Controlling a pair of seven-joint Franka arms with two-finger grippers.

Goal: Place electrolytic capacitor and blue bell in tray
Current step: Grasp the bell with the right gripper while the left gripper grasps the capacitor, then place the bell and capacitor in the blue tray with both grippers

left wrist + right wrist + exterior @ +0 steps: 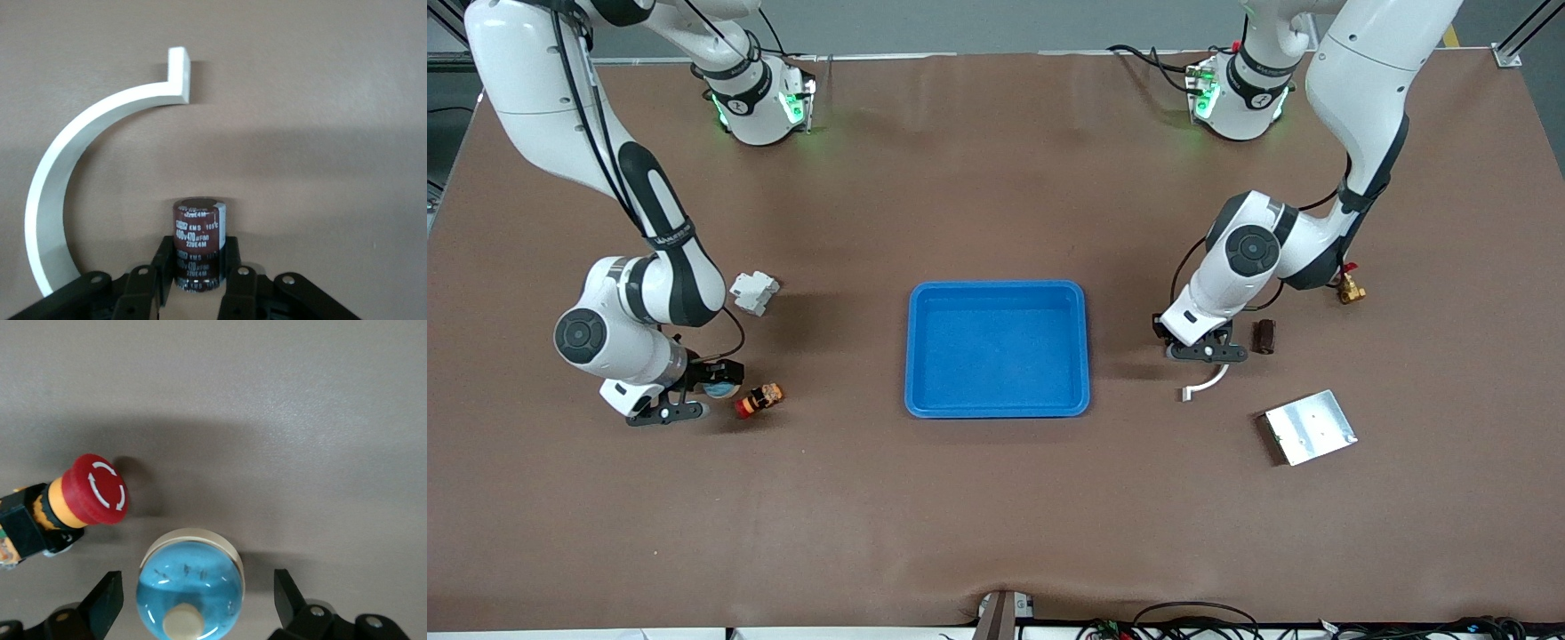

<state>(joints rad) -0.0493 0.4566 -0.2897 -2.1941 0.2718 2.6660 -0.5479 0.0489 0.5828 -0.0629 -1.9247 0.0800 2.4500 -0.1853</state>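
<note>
While the blue tray (997,348) at mid-table holds nothing, neither part has been delivered; both lifts and both drops remain. Left hand (1207,348) sits low on the table, on the side of the tray toward the left arm's end, its fingers (231,273) pinched on the electrolytic capacitor (198,241), which lies on its side, apparently on the table. Right hand (685,398) is down on the side of the tray toward the right arm's end, jaws spread wide and straddling the blue bell (190,590) without touching it; closing comes next there, by my reading. Front view shows the capacitor beside the left hand but only a sliver of the bell; the wrist views supply both, including the capacitor's printed sleeve and the bell's cream knob. Front view alone gives the layout around the tray: curved white bracket (1207,380) just beside the left hand, silver plate (1310,427) nearer the camera than that, red push-button (759,399) beside the bell.
</note>
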